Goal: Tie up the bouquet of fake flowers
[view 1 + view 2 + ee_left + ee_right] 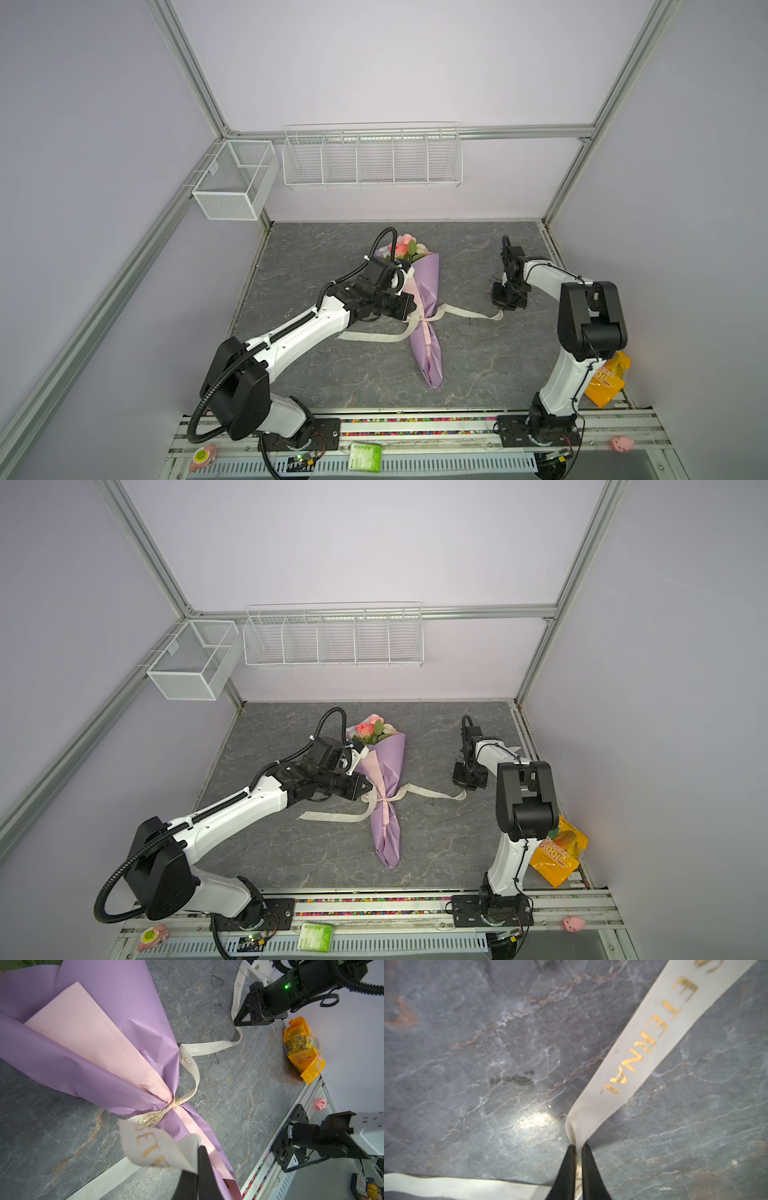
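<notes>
The bouquet of fake flowers (405, 246) (371, 728) lies on the grey stone table, wrapped in lilac and pink paper (427, 291) (87, 1043). A cream ribbon with gold letters (207, 1047) (633, 1059) is wound round the wrap's narrow waist (424, 321). My left gripper (411, 306) (368, 786) (197, 1158) sits just left of the waist, shut on a curled-up stretch of ribbon. My right gripper (500, 311) (463, 791) (577, 1147) is low over the table to the right, shut on the ribbon's right tail. Another tail trails toward the front left (374, 337).
An orange snack bag (606, 380) (557, 854) (303, 1049) lies at the table's right front corner behind the right arm. Two white wire baskets (372, 156) (232, 180) hang on the back and left walls. On the front rail sit a pink pig toy (622, 444) and a green packet (365, 456).
</notes>
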`<state>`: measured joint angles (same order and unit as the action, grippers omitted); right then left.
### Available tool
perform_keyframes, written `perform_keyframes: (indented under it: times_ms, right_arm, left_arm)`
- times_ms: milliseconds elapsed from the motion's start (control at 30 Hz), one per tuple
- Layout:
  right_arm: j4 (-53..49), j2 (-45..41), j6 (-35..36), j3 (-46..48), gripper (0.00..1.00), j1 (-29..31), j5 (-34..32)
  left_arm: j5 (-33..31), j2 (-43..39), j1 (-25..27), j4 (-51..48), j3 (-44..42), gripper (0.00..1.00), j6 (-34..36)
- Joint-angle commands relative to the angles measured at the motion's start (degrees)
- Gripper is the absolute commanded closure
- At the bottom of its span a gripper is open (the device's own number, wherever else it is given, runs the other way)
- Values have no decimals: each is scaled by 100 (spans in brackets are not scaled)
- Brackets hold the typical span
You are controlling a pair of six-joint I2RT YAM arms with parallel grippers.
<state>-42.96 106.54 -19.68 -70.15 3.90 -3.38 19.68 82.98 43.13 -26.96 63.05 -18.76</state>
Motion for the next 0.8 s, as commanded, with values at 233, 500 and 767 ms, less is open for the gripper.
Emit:
perform_keyframes:
  times_ms: [233, 500, 767]
  right_arm:
    - [811, -2320, -581, -61, 93, 956, 1269]
    - [1180, -1815, -658, -1689, 92, 3006, 1408]
    - [390, -108, 3, -3688, 87, 4099, 2375]
  left_arm:
    - [-207, -287, 18, 482, -450, 100, -135]
    - [-186, -809, 20, 1368, -1243, 100, -316]
    - [-61, -1359, 15, 2228, -2031, 100, -464]
